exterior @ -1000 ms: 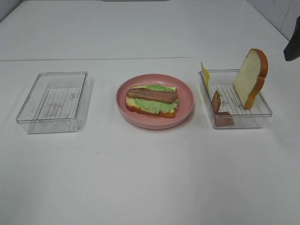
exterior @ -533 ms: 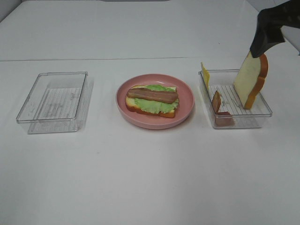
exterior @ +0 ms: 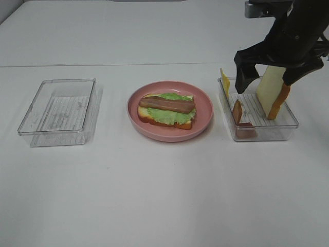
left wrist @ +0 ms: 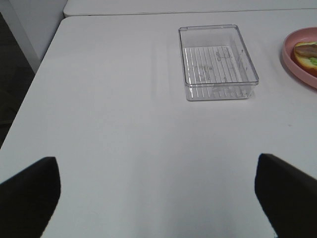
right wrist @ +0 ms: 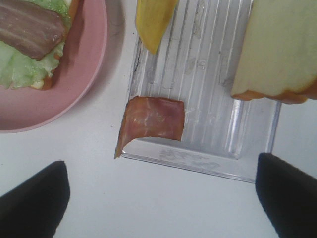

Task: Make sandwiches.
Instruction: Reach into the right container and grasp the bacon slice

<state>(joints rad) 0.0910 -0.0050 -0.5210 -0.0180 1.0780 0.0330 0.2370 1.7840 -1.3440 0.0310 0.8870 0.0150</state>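
Where lettuce (exterior: 172, 117) ruffles, ribbed clear tray (exterior: 272, 133)

this is looking like a robot lab's test station, not a kitchen. a bare white desk (exterior: 154, 195) is filling nearly the whole high view. toy food is standing in for real food: a sandwich (exterior: 167, 110) is lying on a pink plate (exterior: 203, 121) at the centre, with clear plastic trays sitting at nine o'clock (exterior: 59, 113) and three o'clock (exterior: 267, 133). a black robot arm (exterior: 295, 31) is hanging over the three o'clock tray. beyond the desk's edge, a dark floor (left wrist: 10, 89) is showing in the left wrist view.
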